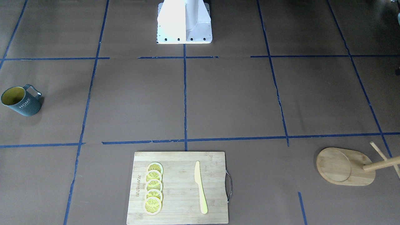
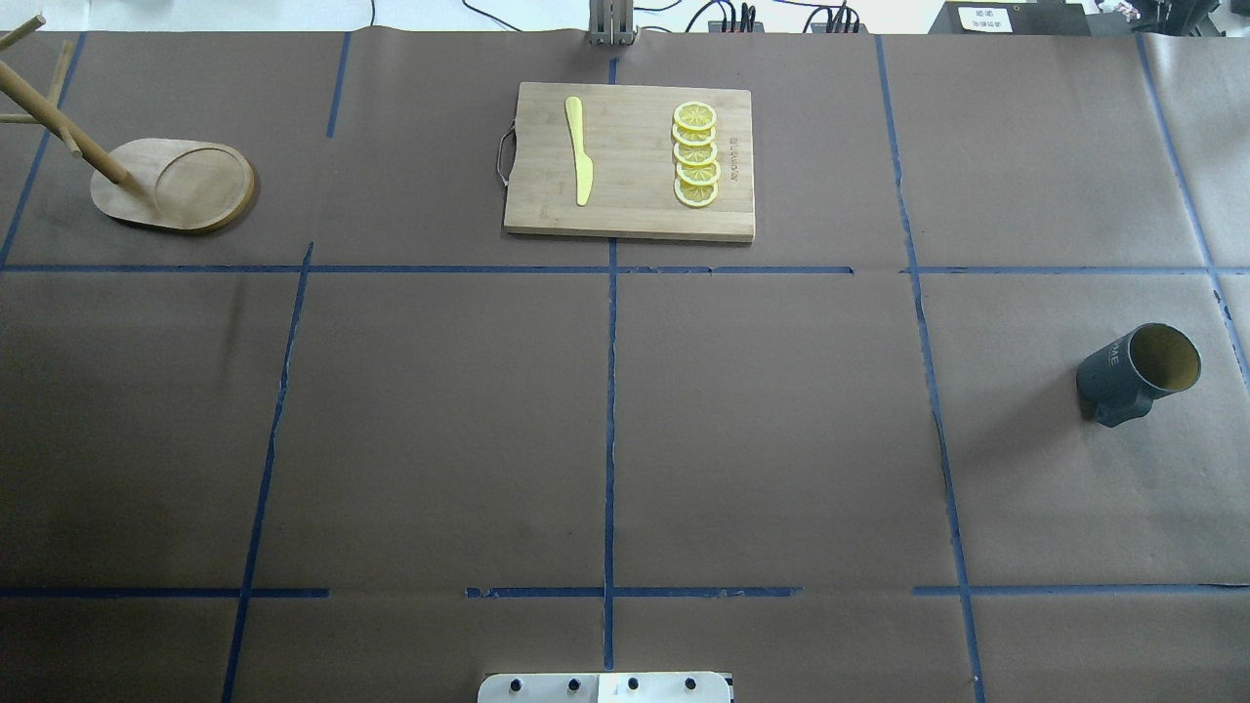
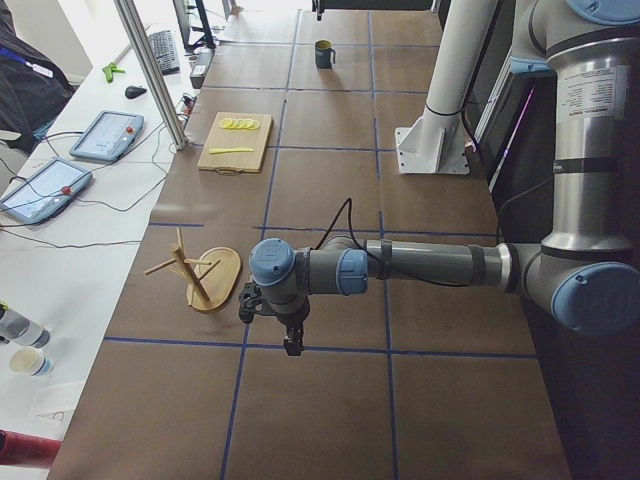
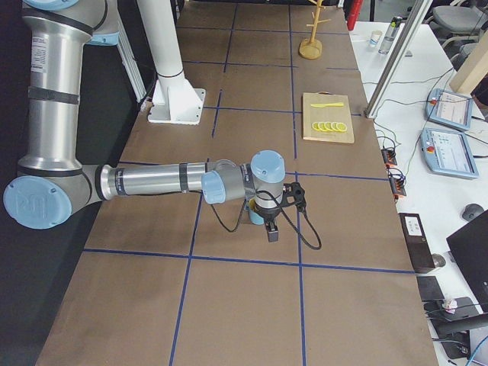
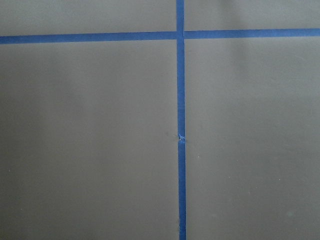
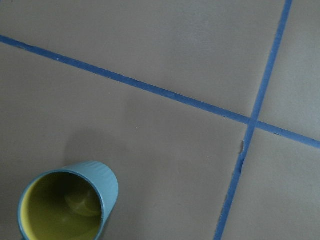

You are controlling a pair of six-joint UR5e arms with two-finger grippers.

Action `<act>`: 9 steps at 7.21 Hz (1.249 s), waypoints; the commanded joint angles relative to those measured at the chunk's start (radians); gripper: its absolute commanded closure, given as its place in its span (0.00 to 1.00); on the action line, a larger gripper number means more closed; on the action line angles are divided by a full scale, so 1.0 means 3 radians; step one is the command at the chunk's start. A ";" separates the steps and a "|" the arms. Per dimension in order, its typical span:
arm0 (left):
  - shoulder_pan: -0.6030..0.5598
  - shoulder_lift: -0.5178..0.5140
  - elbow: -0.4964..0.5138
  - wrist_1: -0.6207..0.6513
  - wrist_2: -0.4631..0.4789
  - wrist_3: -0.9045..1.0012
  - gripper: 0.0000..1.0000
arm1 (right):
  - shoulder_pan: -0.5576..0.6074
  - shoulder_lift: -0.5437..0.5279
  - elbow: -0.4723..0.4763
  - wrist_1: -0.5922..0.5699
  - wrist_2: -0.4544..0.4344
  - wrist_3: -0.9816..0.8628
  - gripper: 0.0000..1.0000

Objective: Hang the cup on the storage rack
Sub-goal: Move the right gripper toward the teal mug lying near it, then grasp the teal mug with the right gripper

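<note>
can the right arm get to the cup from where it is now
Probably yes. The cup stands upright with nothing near it, and the right hand hangs close by; the right wrist view looks down into its mouth.

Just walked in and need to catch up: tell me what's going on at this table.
Nothing is held yet. The cup stands upright at the table's end on the robot's right, the right gripper hovering close by it. The storage rack stands empty at the opposite end, the left gripper over the table near it. Both grippers are open. A cutting board with lemon slices and a knife lies between.
</note>
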 commanded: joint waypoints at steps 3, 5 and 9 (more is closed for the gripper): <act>0.0000 0.0009 -0.0007 0.0001 0.0000 0.0000 0.00 | -0.0458 0.0154 -0.0153 0.0061 -0.0019 -0.0002 0.00; 0.0000 0.0015 -0.0007 0.0001 0.0000 0.0000 0.00 | -0.0514 0.0154 -0.0281 0.0061 -0.0014 0.0003 0.00; 0.0000 0.0015 -0.0007 0.0001 0.0000 0.0000 0.00 | -0.0683 0.0174 -0.0394 0.0061 -0.0019 -0.0002 0.48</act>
